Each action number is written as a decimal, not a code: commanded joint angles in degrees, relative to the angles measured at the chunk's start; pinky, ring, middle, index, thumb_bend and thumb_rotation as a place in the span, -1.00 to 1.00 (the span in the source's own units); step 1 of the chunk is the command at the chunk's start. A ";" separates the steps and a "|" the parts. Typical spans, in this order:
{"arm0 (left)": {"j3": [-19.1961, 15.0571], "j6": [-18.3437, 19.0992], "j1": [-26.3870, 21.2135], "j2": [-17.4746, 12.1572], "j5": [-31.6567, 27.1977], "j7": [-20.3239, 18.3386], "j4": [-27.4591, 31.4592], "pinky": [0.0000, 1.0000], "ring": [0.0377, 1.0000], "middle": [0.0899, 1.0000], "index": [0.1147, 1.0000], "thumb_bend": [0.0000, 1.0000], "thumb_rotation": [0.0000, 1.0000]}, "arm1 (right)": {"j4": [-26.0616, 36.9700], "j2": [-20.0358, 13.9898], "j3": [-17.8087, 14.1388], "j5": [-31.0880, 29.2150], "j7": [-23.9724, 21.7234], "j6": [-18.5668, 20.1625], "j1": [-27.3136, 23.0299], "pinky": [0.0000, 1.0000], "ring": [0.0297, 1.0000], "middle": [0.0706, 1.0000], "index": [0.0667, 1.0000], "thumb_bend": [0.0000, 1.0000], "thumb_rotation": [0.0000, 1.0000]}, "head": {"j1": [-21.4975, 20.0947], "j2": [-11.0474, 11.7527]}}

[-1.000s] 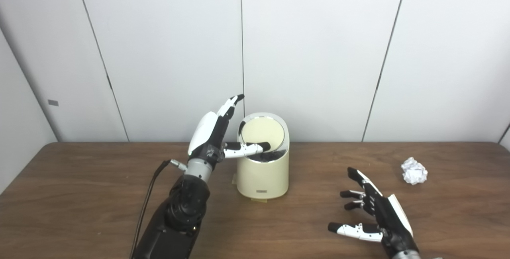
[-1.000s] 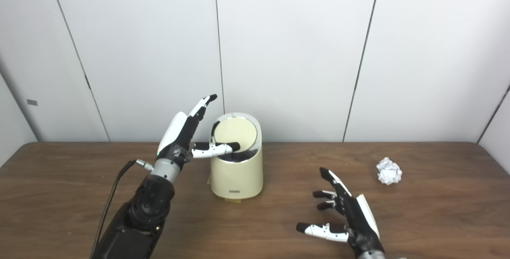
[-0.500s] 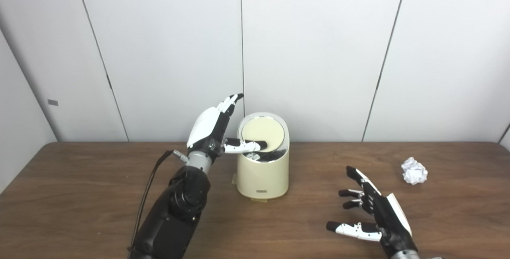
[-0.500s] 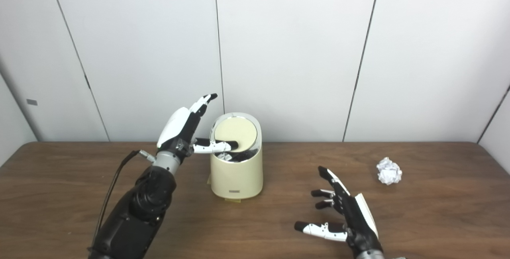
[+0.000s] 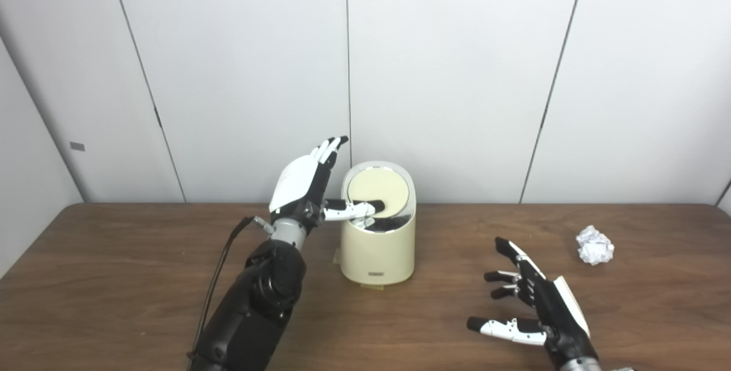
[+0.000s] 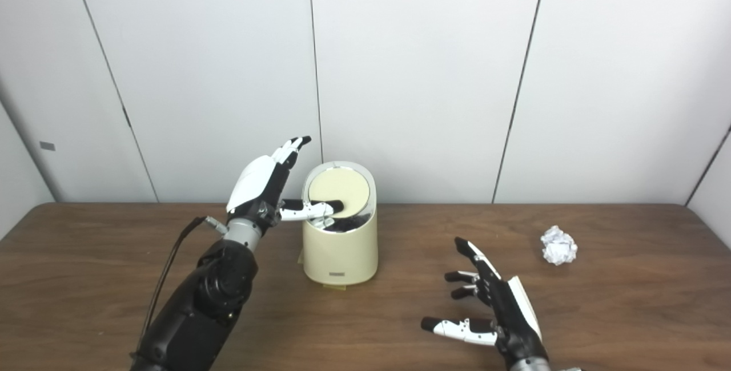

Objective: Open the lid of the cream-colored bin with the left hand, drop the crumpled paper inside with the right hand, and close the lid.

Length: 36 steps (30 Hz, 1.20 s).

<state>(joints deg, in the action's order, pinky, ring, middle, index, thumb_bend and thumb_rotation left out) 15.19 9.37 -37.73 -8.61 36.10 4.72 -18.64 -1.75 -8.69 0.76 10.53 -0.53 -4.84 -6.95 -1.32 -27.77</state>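
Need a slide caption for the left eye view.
Left thumb over the closed bin lid; paper untouched.

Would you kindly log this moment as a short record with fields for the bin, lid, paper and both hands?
bin: cream-colored bin, upright on the table
lid: lid closed, no opening shows
paper: crumpled paper on the table, far right, untouched
left hand: left hand beside bin, thumb across the lid
right hand: right hand open, apart from paper

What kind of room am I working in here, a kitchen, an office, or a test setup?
Most likely a test or lab setup, not a lived-in room. Behind the brown wood table there are only plain white wall panels, and the table holds just a cream bin and a ball of crumpled paper.
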 commanded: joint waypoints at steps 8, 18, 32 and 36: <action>4.73 3.62 -4.27 -2.30 6.79 -4.01 3.40 0.89 1.00 1.00 1.00 0.75 -0.82 | 2.80 -0.06 0.09 0.34 0.37 -0.61 -1.50 0.18 0.43 0.83 0.78 0.53 -0.73 | -0.07 -0.43; 11.29 8.35 -5.92 -6.52 12.01 -16.37 6.65 0.89 1.00 1.00 1.00 0.93 -0.99 | 3.21 0.13 -0.21 0.03 0.57 -0.47 -1.45 0.19 0.43 0.83 0.79 0.53 -0.77 | -0.03 -0.74; 2.40 0.98 -3.08 -2.81 3.92 -5.63 6.86 0.73 0.96 1.00 1.00 0.70 -0.56 | 2.04 -0.11 -0.49 -0.69 0.47 -1.49 -1.74 0.19 0.42 0.71 0.76 0.51 -0.75 | 0.19 -0.55; -0.05 -3.32 -2.71 -1.64 2.41 0.12 5.12 0.59 0.90 0.96 1.00 0.69 -0.55 | 2.40 0.08 -0.50 -0.49 0.62 -0.94 -1.60 0.19 0.41 0.68 0.75 0.52 -0.73 | 0.21 -0.58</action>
<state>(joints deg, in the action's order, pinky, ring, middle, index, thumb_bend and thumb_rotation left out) 16.22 8.43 -38.11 -10.20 38.69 1.30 -14.01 -0.79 -8.63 0.66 10.25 -0.51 -4.67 -6.90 -1.05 -28.30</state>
